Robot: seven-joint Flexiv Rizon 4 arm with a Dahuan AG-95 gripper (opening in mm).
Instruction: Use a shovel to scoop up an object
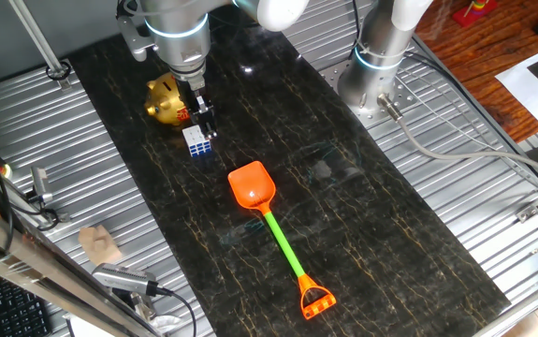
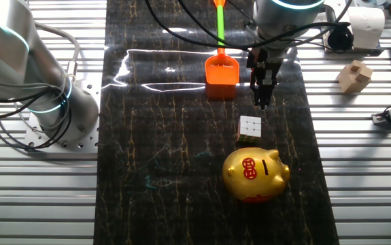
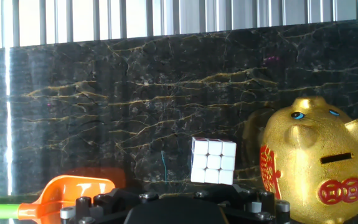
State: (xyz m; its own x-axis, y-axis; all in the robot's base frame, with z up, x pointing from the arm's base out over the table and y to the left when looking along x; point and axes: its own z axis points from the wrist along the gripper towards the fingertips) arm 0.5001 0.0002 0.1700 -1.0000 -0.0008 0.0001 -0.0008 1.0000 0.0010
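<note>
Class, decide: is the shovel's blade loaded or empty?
Empty. The shovel lies flat on the table, its blade bare; the cube sits apart on the table.

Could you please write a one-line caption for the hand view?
White-faced cube on dark marble between the gold piggy bank and the orange shovel.

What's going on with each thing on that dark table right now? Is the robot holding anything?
Shovel: lying flat on the table, untouched, blade toward the cube.
Cube: sitting on the table between the shovel blade and the piggy bank, white face up, not scooped yet.
Piggy bank: standing upright beside the cube.
Gripper: hanging above the table near the cube, holding nothing; open or shut is unclear.
</note>
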